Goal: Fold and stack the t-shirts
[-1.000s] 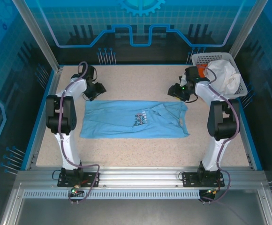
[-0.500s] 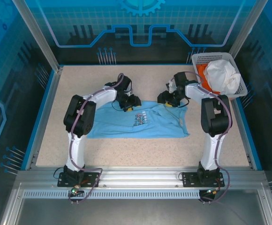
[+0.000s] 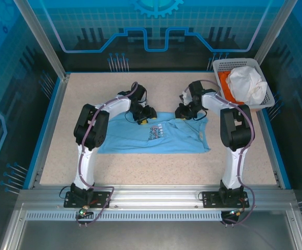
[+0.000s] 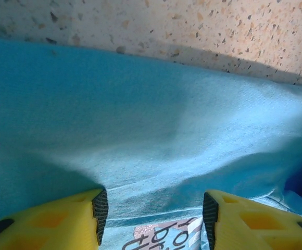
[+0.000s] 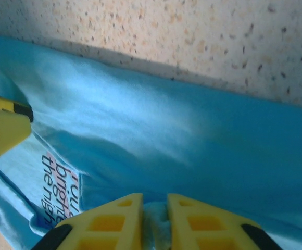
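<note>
- Left fingers [image 4: 62, 224] are spread over the light blue t-shirt [image 3: 125, 136]. Cloth lies between them, not yet nipped.
- Right fingers [image 5: 114, 219] are pressed nearly together, with a small ridge of the same cloth pinched between them.
- The cloth is judged light, limp and prone to slump and wrinkle. Hold is best taken along the far long edge, at both points together.
- The shirt is laid flat on the mid-worktop [image 3: 156, 88].
- A white t-shirt [image 3: 250, 83] and an orange t-shirt [image 3: 225, 78] are heaped in the basket [image 3: 229, 63]. Their outlines cannot be made out.
- Lettering is cut off in the wrist views, and folded-under layers are hidden.
</note>
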